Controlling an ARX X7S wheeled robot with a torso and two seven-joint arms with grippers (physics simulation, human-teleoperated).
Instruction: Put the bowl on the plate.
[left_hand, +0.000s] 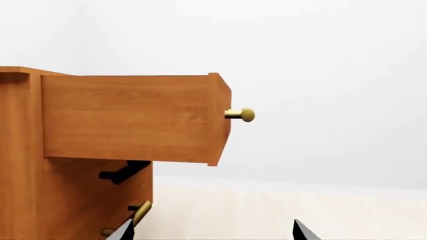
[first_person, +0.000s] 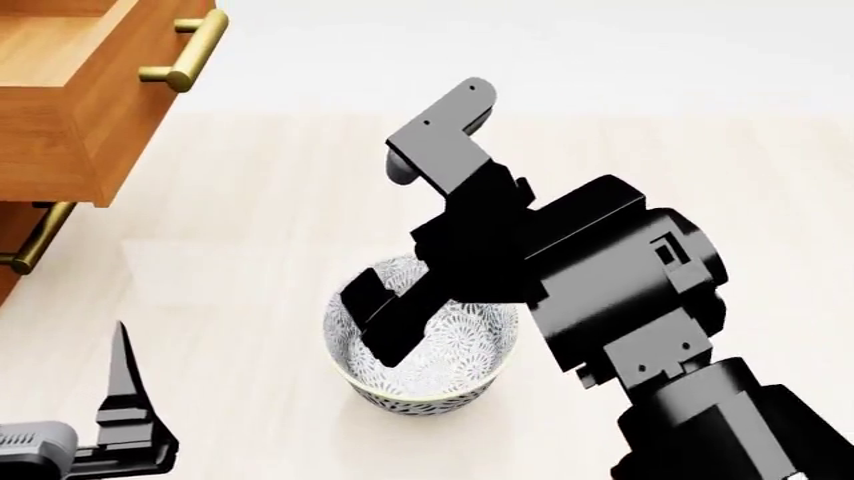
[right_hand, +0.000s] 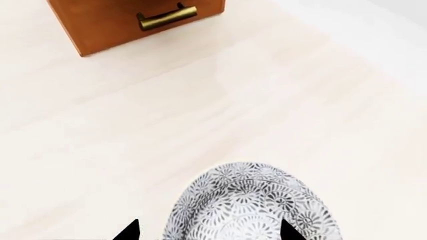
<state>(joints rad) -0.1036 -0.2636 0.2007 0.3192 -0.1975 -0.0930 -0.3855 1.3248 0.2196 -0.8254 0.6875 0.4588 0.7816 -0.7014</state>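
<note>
Grey-flowered bowl (first_person: 422, 350) sits right under the right claw (first_person: 380, 325), whose fingers are spread around the near rim; left claw (first_person: 127, 400) is farther off, open.

Head view steeply down over the bowl (first_person: 420, 360), shared close-up with right wrist; left wrist level toward the cabinet (left_hand: 100, 130).

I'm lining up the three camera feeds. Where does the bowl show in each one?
Head view: the bowl sits low in the centre, under the right gripper.
Right wrist view: bottom centre, cut by the frame's lower edge.
Left wrist view: not in it.
Shared landmark: the wooden cabinet with brass handles.
</note>
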